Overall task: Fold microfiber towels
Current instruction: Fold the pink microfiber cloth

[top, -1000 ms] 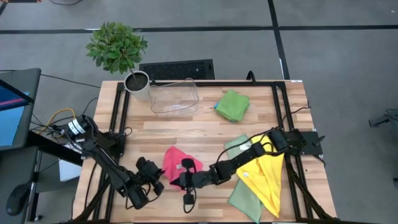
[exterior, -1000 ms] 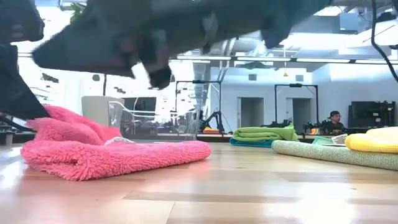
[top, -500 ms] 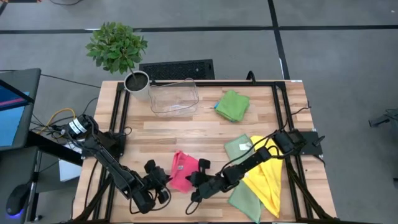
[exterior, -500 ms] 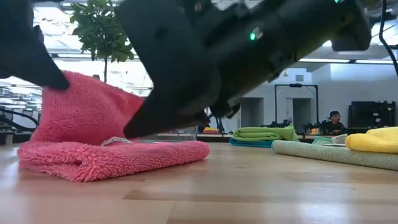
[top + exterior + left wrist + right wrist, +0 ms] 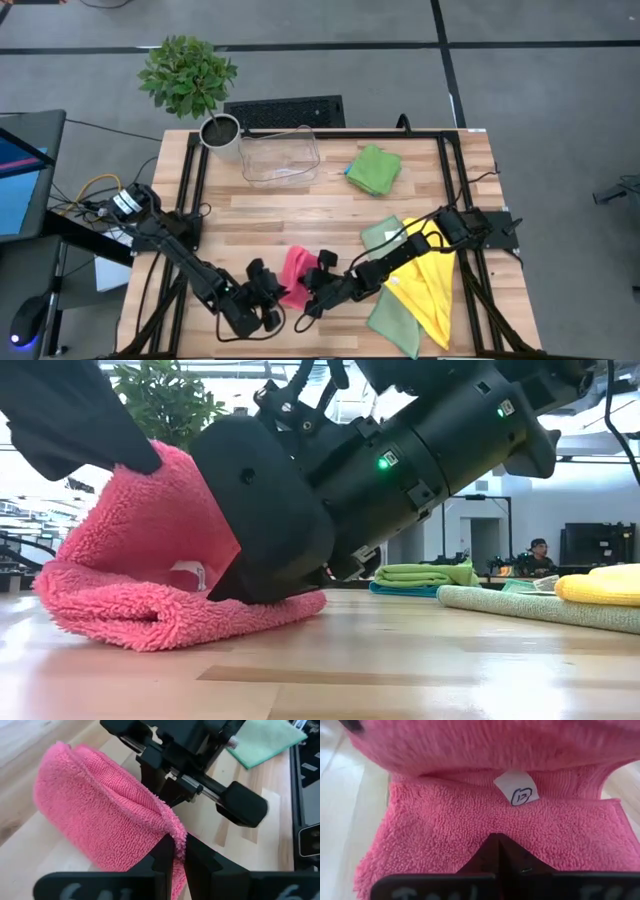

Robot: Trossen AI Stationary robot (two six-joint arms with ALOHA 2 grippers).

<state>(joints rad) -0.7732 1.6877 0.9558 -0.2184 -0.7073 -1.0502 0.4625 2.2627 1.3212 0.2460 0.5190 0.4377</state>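
A pink microfiber towel [image 5: 296,275] lies near the table's near edge, doubled over, its upper layer raised in the low view [image 5: 140,530]. A small white tag [image 5: 517,788] shows on it. My left gripper [image 5: 270,293] is at its left side and shut on it. My right gripper [image 5: 314,284] is at its right side, shut on it, and fills the middle of the low view [image 5: 285,510]. My left gripper pinches the raised upper layer's free edge [image 5: 176,834] between its two fingers, slanting in from the table's near left. That layer is held up off the lower one, which lies on the table. My right gripper has its shut fingers [image 5: 498,848] on the towel's lower layer, coming low from the table's right. The fingers hide the place of contact, and I cannot tell how many layers are between them. That layer lies on the table [image 5: 290,600].
A bright green towel [image 5: 374,168] lies folded at the far right. A yellow towel [image 5: 428,285] and sage green towels [image 5: 392,318] lie under my right arm. A clear plastic bin [image 5: 280,155] and a potted plant [image 5: 220,130] stand at the far edge.
My left gripper has gone toward the table's right, carrying the pink towel's left edge up and over. The towel, spread wider a second ago, is now narrower and doubled, its upper layer standing high. My right gripper has come down low at the towel's right side.
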